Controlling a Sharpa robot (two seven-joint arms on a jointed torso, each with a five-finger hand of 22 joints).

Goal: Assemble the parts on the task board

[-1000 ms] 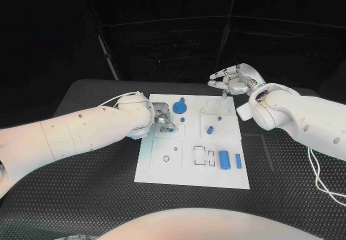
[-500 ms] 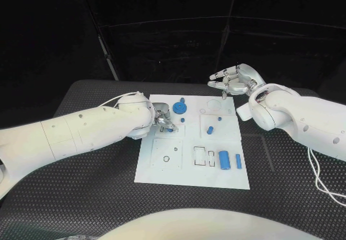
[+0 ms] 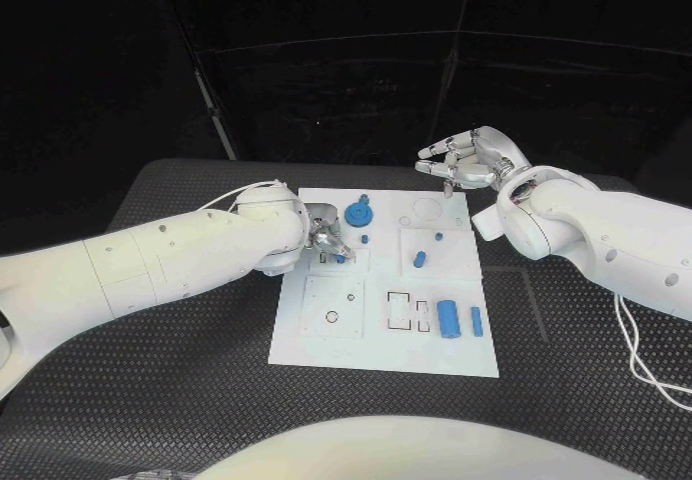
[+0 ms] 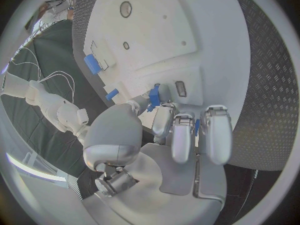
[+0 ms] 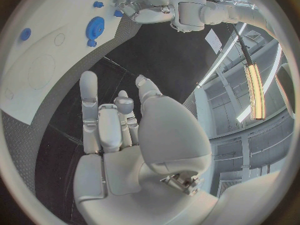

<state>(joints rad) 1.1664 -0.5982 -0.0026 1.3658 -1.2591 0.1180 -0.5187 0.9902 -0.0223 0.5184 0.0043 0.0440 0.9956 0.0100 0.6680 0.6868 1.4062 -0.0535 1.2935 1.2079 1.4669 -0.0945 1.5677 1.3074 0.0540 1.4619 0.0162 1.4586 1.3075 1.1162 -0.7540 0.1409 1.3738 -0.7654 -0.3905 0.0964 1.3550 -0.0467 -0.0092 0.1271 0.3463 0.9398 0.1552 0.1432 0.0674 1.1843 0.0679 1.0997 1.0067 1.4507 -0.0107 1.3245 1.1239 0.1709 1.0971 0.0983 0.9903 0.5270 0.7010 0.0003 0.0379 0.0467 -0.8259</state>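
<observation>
The left hand [image 3: 326, 240] pinches a small blue part [image 4: 154, 94] low over the left side of the white board [image 3: 346, 330] and has barely moved in the last second, so seating it looks unfinished. The right hand [image 3: 469, 160] stays raised past the board's far right corner, fingers curled in on nothing; a blue gear [image 3: 359, 213] and blue cylinder [image 3: 447, 319] lie unmoved.

White arms [image 3: 159, 260], silver hands [image 3: 469, 160], thin cables.
</observation>
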